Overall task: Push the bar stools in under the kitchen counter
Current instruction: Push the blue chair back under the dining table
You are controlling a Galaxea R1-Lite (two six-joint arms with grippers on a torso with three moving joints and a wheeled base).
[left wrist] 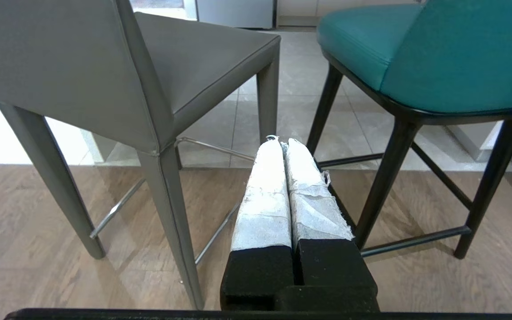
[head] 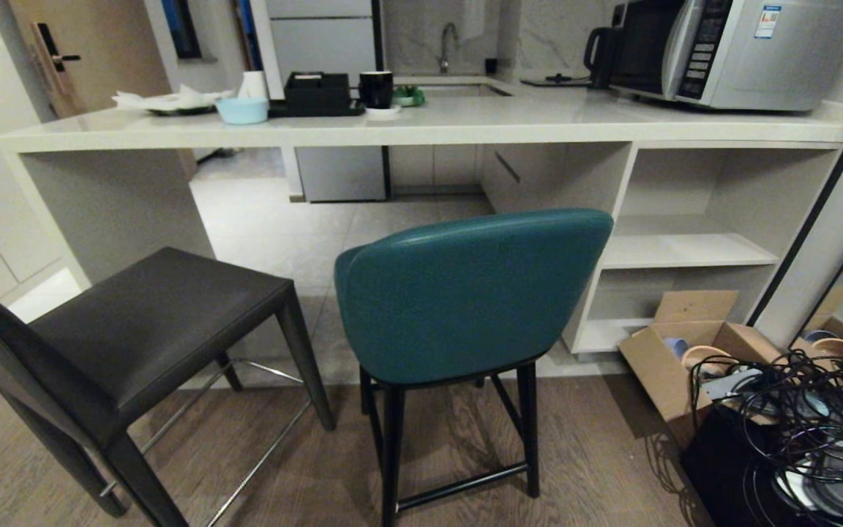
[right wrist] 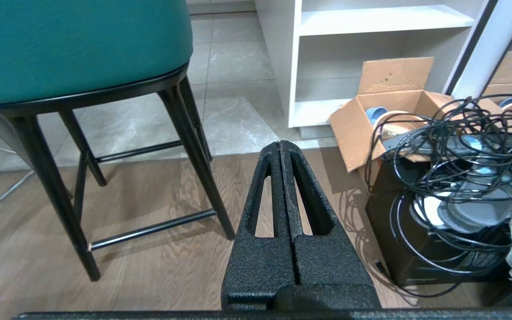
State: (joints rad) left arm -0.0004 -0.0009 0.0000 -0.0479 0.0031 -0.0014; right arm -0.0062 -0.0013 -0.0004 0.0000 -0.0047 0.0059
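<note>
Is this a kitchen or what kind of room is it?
Most likely a home kitchen. A microwave sits on the long white counter, and a sink with a tap lies to the left of the microwave. Two bar stools, a teal stool and a dark grey stool, stand in front.

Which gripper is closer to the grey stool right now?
Left. The left gripper, shut, hangs low between the grey stool and teal stool. The right gripper sits just right of the teal stool, short of the cardboard box.
</note>
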